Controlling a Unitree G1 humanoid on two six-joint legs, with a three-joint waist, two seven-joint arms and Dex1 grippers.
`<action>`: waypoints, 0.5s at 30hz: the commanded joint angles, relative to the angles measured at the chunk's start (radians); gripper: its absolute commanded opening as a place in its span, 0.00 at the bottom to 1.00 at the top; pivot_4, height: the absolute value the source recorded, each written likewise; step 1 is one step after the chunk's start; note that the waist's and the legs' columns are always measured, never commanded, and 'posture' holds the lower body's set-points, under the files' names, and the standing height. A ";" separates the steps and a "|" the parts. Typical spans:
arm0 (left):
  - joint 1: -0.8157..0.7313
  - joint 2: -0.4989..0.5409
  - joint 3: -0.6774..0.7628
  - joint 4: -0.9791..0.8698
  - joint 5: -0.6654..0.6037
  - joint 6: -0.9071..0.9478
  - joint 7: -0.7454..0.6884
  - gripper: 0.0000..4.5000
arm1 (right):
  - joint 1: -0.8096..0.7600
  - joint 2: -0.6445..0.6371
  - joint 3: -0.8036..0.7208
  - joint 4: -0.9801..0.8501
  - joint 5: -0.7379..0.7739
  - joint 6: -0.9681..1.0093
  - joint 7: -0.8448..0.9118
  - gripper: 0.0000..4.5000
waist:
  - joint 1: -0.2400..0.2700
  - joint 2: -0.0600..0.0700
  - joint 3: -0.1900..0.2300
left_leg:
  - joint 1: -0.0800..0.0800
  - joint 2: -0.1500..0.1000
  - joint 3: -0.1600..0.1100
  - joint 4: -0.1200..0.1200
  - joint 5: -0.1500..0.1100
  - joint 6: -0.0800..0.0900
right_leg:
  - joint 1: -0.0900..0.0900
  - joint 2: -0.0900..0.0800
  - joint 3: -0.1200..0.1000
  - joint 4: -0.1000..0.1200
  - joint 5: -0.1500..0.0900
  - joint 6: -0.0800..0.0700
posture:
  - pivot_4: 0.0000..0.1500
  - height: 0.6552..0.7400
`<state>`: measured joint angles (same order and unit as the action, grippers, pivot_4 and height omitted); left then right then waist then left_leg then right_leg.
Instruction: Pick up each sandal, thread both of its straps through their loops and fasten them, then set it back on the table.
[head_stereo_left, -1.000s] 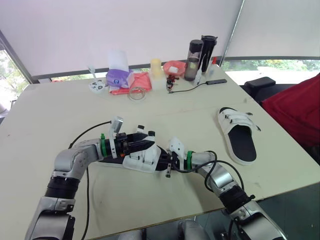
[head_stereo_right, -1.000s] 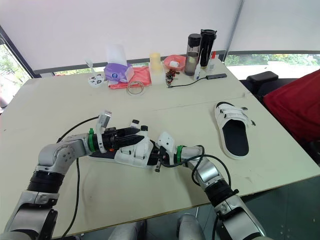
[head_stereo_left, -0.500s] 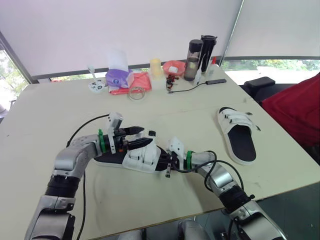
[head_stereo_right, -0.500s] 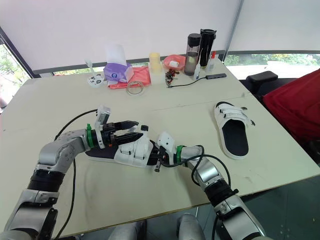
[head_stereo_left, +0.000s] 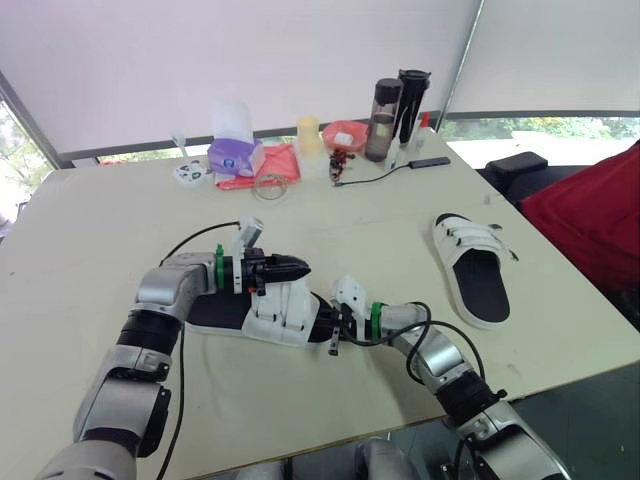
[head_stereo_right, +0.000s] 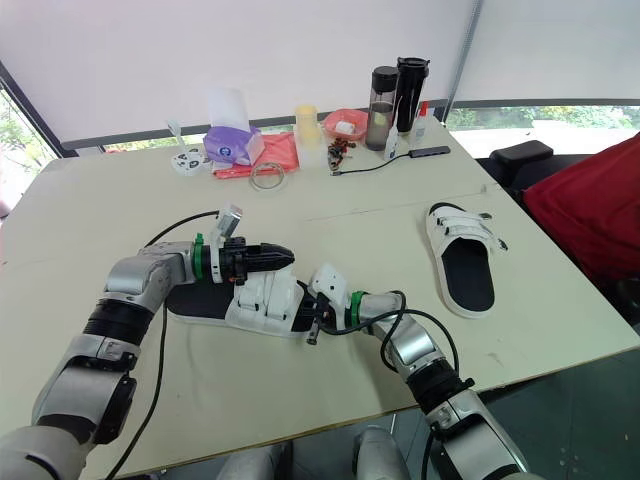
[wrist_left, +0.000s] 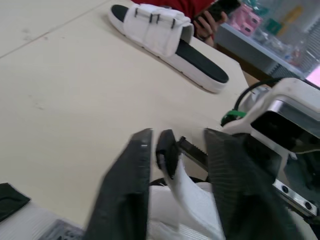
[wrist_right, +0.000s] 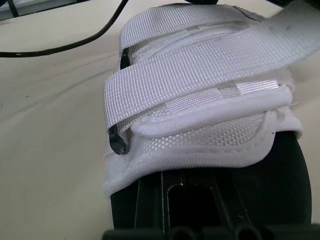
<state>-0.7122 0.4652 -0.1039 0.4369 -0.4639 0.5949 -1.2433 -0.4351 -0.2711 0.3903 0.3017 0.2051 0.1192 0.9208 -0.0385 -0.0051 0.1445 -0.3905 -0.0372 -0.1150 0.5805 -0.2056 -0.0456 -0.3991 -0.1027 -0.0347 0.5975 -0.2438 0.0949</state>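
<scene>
1. The near sandal (head_stereo_left: 280, 315) lies flat on the tabletop (head_stereo_left: 110, 220), about midway along it and toward the near edge. A broad band of bare top lies between it and that edge.
2. The left gripper (head_stereo_left: 300, 268) reaches in from the left, just above the sandal's white upper. Its fingers are spread, and the black loop end of a strap (wrist_left: 167, 150) stands between them, close against one finger.
3. The right gripper (head_stereo_left: 332, 325) meets the sandal's right end and rests against the black sole there.
4. The left part of the tabletop is bare. So is the broad strip between the near sandal and the row of things along the far edge.
5. The far sandal (head_stereo_left: 485, 285) lies near the right edge, well apart from both grippers, with bare top between it and the near sandal.
6. Along the far edge stand a tissue box (head_stereo_left: 235, 155), a red cloth (head_stereo_left: 280, 163), a tape roll (head_stereo_left: 270, 187), a yellow cup (head_stereo_left: 310, 133), a red bowl (head_stereo_left: 348, 133), two dark bottles (head_stereo_left: 383, 110) and a cable hub (head_stereo_left: 432, 161). All are well clear of the arms.
7. Red fabric (head_stereo_left: 600, 220) rises just past the right edge, beside the far sandal.
</scene>
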 joint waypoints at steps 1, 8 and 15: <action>-0.019 -0.002 0.003 -0.005 0.006 -0.006 -0.027 0.01 | 0.062 -0.030 0.013 0.163 -0.104 0.071 -0.076 0.00 | 0.000 0.000 0.000 | 0.000 0.000 0.000 0.000 0.000 0.000 | 0.000 0.000 0.000 0.000 0.000 0.000 | 1.00 1.00; -0.048 -0.021 0.082 -0.060 -0.074 0.034 -0.039 0.01 | 0.060 -0.027 0.011 0.166 -0.105 0.071 -0.078 0.00 | 0.000 0.000 0.000 | 0.000 0.000 -0.001 0.000 0.000 0.000 | 0.000 -0.001 0.000 0.000 0.000 0.000 | 1.00 1.00; -0.086 -0.056 0.133 -0.030 -0.092 0.054 0.028 0.01 | 0.058 -0.032 0.014 0.175 -0.113 0.064 -0.069 0.00 | 0.003 -0.002 0.004 | -0.001 0.000 -0.001 0.000 0.000 0.000 | 0.001 0.000 0.000 0.000 0.000 0.000 | 1.00 1.00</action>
<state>-0.7382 0.4133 -0.0306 0.4199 -0.5323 0.6861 -1.2396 -0.4335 -0.2693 0.3767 0.3018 0.2050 0.1177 0.9194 -0.0354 -0.0070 0.1487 -0.3913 -0.0374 -0.1157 0.5805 -0.2056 -0.0457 -0.3979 -0.1030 -0.0347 0.5972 -0.2439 0.0949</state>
